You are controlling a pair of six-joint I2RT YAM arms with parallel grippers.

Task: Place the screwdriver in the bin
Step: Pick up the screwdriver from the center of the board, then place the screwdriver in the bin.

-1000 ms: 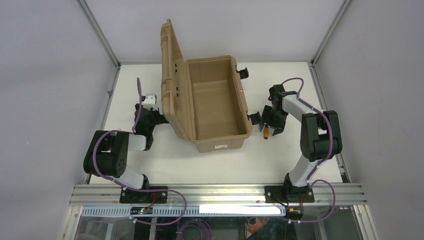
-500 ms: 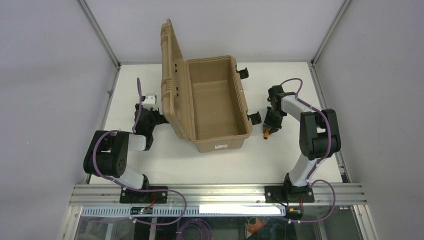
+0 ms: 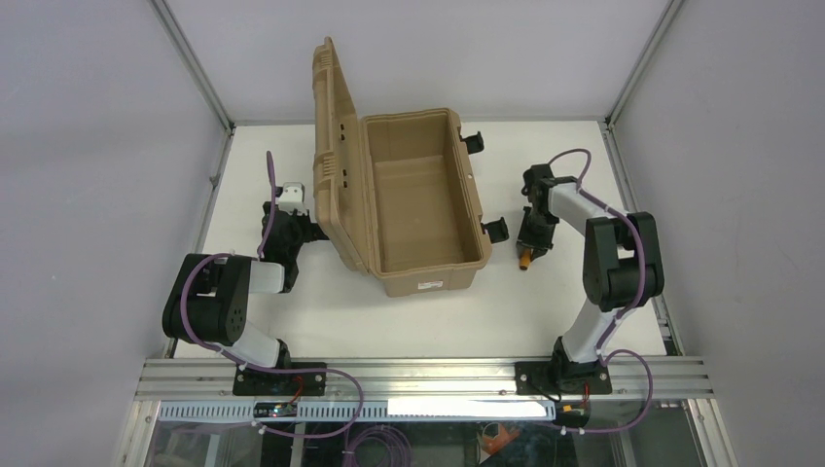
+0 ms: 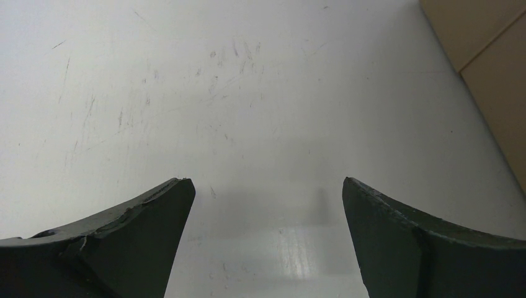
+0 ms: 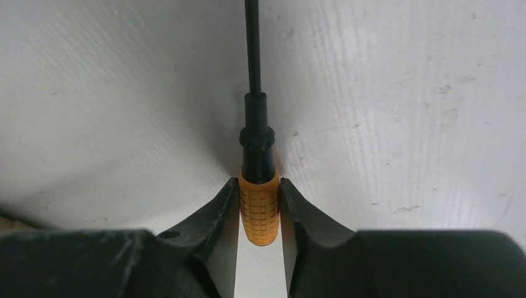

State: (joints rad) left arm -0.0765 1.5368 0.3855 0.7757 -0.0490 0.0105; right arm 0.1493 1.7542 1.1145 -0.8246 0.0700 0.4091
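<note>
Grasping step: right end effector pinching orange-handled, black-shafted screwdriver at 3 o'clock of open tan plastic hard-case bin. Left end effector hanging spread. Next is calling for lift, then carry toward 9 o'clock over rim.

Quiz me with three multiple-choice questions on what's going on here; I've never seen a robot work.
1. Where is the screwdriver relative to the tan hard case?
A. inside it
B. outside it, to its right
C. on its lid

2. What colour is the screwdriver's handle?
A. orange
B. blue
C. green

3. How is the right gripper?
A. wide open, holding nothing
B. out of sight
C. shut on the screwdriver's handle

Answers:
1 B: the top view shows it beside the case's right wall.
2 A: the right wrist view shows an orange knurled grip.
3 C: both fingers press the handle's sides.
</note>
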